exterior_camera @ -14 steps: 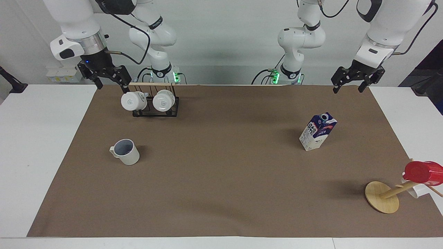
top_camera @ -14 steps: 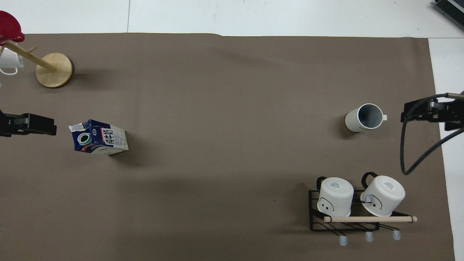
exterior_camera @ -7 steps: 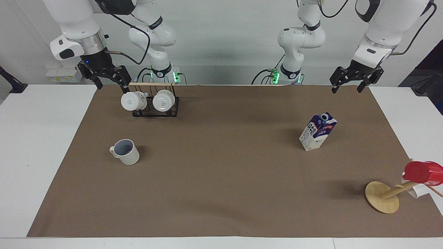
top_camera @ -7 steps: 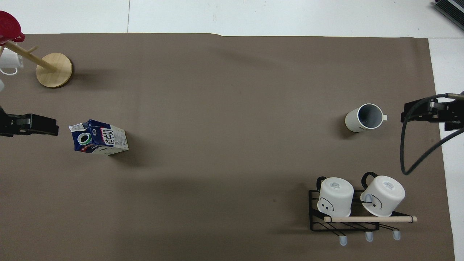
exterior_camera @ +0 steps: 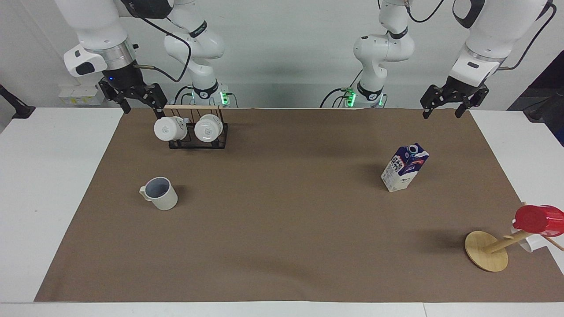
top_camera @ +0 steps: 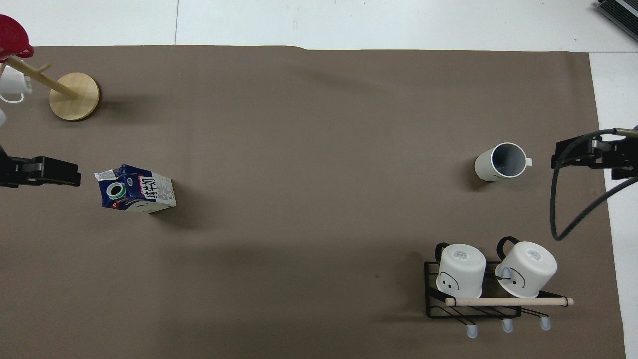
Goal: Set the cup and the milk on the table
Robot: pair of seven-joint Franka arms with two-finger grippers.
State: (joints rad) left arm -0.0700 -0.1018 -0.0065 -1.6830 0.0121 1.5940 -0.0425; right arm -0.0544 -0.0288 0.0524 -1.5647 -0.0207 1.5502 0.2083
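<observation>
Behind my bases a plain white wall (exterior_camera: 282,53) is running the whole width, evenly lit, with soft shadows lying on it. A white outlet box (exterior_camera: 78,94) is sitting low on that wall at my right arm's end, and dark gear (exterior_camera: 546,97) is crowding the corner at my left arm's end. Pale floor (top_camera: 349,20) is showing off the table's outer edge.

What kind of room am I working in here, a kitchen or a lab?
Probably a robotics lab, not a kitchen: two arms on a bare white table with a brown paper mat, the cup and the milk staged apart, and plain white walls.
</observation>
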